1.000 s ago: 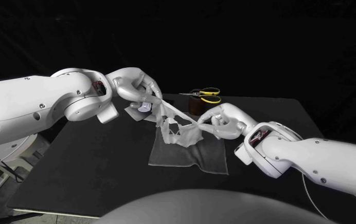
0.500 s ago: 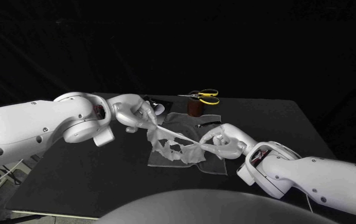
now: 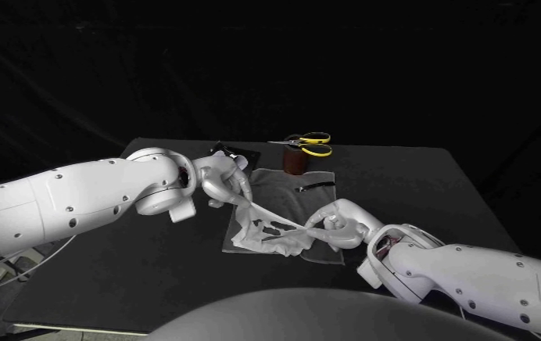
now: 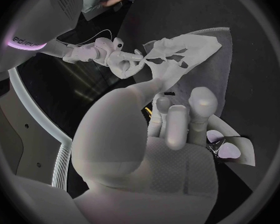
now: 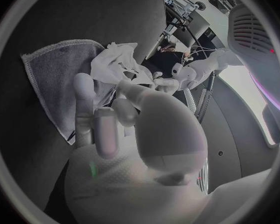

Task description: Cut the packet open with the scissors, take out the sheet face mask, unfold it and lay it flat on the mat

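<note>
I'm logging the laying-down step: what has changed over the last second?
The left hand and the right hand came down toward the mat, lowering the stretched sheet mask onto or just above it. Both still hold the mask; mat and scissors stayed put.

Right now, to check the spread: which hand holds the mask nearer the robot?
The right hand, holding the sheet face mask over the mat's near right part; the left hand holds its other end at the mat's far left.
</note>
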Tool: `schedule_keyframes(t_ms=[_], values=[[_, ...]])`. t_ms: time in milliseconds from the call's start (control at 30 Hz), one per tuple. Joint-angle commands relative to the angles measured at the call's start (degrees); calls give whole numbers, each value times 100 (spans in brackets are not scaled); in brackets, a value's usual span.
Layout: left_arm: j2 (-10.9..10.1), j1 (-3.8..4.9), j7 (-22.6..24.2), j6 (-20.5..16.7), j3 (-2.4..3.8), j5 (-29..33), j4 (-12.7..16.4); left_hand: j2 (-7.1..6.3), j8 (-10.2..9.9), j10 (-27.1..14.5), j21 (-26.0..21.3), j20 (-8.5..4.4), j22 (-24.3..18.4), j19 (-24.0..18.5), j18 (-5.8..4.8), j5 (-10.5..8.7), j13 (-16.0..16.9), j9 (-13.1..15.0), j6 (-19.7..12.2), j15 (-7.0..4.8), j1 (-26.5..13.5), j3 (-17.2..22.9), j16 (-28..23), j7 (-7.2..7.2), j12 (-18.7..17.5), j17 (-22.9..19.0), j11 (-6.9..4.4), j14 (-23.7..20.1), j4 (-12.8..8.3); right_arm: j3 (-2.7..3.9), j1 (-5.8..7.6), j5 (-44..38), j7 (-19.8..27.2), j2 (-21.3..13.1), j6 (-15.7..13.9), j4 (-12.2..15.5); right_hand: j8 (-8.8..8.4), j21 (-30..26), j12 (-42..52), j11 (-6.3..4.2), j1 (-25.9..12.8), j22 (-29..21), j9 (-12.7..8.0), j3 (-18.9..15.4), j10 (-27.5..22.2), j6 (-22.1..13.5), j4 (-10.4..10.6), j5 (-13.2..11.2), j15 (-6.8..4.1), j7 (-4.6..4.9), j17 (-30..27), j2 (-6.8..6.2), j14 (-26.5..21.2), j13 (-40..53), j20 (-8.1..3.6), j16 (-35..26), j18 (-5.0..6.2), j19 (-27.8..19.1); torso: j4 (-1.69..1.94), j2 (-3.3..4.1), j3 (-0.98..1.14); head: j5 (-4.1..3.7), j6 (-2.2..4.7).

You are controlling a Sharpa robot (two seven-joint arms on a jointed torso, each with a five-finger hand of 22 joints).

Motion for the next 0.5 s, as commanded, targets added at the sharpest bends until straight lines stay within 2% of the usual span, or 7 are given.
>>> schedule_keyframes(t_ms=[33, 133, 300, 400, 500], values=[[182, -10, -2, 46, 3, -209, -205, 49, 40, -50, 13, 10, -1, 37, -58, 26, -11, 467, 6, 0, 0, 24, 14, 7, -39, 2, -17, 29, 1, 8, -2, 111, -182, 89, -58, -128, 360, -52, -36, 0, -8, -13, 339, 29, 19, 35, -3, 27, -25, 4, 10, 33, 96, 5, -7, -7, 71, 30, -10, 13, 2, -27, 0], [330, -14, 6, -16, 5, -220, -372, 52, 37, -62, 18, 10, 2, 40, -59, 26, -25, 468, -1, 0, 1, 30, 14, 7, -46, 8, -17, 32, 2, 10, 1, 144, -203, 139, -138, -214, 360, -65, -47, 0, -9, -16, 339, 30, 14, 35, -3, 27, -25, 4, 1, 34, 93, -8, -7, -13, 73, 26, -3, 22, -2, -39, 0], [476, -16, 46, -158, 15, -291, -574, 57, 34, -70, 17, 9, 1, 41, -59, 26, -34, 471, -9, 0, 6, 39, 13, 7, -53, 12, -18, 34, -1, 30, 21, 319, -97, 172, -479, -343, 360, -70, -61, 0, -10, -18, 339, 36, 10, 31, -4, 27, -26, 4, -2, 35, 93, -22, -9, -15, 75, 26, -11, 25, -7, -50, 0], [527, -10, 89, -250, 30, -339, -680, 58, 33, -74, 23, 9, 5, 45, -60, 26, -38, 472, -11, -1, 9, 42, 13, 8, -56, 9, -18, 33, -3, 49, 77, 440, 9, 204, -640, -465, 360, -70, -61, 0, -10, -18, 339, 36, 10, 31, -4, 27, -26, 4, -2, 35, 93, -22, -9, -15, 75, 26, -7, 35, -3, -56, 0], [588, 7, 133, -286, 44, -435, -791, 58, 33, -74, 23, 9, 5, 45, -60, 26, -38, 472, -11, -1, 9, 42, 13, 8, -56, 9, -18, 33, -3, 57, 143, 500, 45, 250, -660, -566, 358, -100, -82, 0, -10, -25, 339, 45, 2, 25, -9, 27, -28, 5, -15, 35, 89, -43, -11, -25, 80, 19, -3, 30, 4, -56, 0]])
